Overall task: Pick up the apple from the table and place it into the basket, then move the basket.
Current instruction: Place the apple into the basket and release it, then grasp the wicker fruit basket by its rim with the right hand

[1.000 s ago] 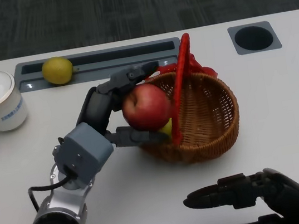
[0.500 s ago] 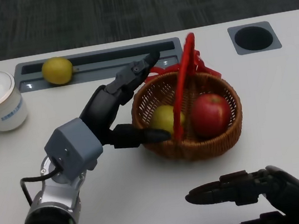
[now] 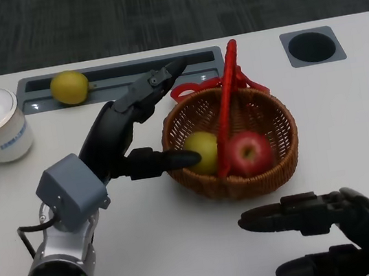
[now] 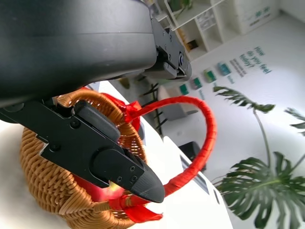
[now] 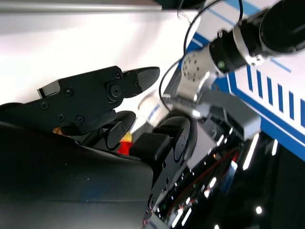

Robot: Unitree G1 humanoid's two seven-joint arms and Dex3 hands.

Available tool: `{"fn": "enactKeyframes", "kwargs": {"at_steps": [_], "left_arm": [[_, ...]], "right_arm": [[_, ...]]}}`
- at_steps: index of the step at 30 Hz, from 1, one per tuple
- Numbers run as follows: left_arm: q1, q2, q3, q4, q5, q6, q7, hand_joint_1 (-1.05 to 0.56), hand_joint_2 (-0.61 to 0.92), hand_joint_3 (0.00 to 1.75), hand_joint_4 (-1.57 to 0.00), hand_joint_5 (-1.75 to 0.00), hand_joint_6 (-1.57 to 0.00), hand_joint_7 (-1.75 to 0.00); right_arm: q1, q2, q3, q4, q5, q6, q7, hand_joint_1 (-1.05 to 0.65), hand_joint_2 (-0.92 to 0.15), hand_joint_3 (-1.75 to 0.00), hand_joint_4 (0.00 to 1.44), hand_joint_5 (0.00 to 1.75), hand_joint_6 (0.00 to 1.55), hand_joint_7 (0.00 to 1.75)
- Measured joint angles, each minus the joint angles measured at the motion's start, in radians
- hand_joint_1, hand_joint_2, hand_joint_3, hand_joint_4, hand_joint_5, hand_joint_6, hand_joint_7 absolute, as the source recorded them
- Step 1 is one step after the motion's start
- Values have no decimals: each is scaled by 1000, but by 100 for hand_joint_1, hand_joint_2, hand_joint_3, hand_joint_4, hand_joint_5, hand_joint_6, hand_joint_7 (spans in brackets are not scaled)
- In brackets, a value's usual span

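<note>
A: What has changed in the last second?

B: The apple (image 3: 247,153) was gripped by the left hand (image 3: 121,139) just above the left rim of the basket (image 3: 277,166) a second ago. It has since been released and is now seen lying inside the basket, to the right of the red handle (image 3: 227,104), beside a yellow-green fruit (image 3: 202,150) already there.

A: And the fingers?

B: The left hand has been drawn back a little toward the left; its fingers (image 3: 153,90) are spread apart and nothing is held, though one fingertip is seen close against the basket's rim. The right hand (image 3: 327,234) rests low over the tabletop (image 3: 344,93) near the front edge, fingers extended and apart, empty as well.

A: So what is meant for the task?

B: The placing step can be judged done. The basket is not yet gripped, so moving it remains. The upright handle is probably the part to be taken, and the loose fruit inside could roll if the basket is tilted.
</note>
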Motion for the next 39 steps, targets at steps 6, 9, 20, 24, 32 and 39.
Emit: {"fn": "enactKeyframes", "kwargs": {"at_steps": [6, 9, 20, 24, 32, 39], "left_arm": [[111, 18, 16, -142, -87, -28, -83, -57, 75, 0, -53, -7, -53, -4], [186, 42, 18, -241, -119, -31, -102, -57, 75, 0, -61, -7, -59, -4], [402, 105, 23, -479, -133, -31, -95, -57, 74, 0, -76, -7, -72, -5], [438, 106, 23, -509, -136, -31, -92, -58, 75, 0, -77, -6, -74, -4], [467, 107, 23, -522, -137, -31, -81, -58, 74, 0, -78, -4, -75, -2], [471, 104, 22, -521, -158, -32, -81, -55, 74, 0, -79, -3, -75, -1]], "right_arm": [[-54, -55, -37, 3, -4, -23, -2, -48, -92, -7, 73, 0, 68, 0], [-72, -87, -56, 0, -4, -22, 0, -49, -92, -7, 73, 0, 68, 0], [-229, -157, -88, 83, -18, -14, 15, -53, -92, -5, 72, 0, 67, 0], [-294, -159, -75, 165, -29, -14, 34, -54, -92, -6, 72, 0, 66, 0], [-424, -155, -29, 326, -71, -13, 70, -55, -92, -6, 74, 1, 68, 1], [-518, -114, 16, 523, -155, -55, 57, -55, -92, -2, 79, 1, 72, 1]]}}
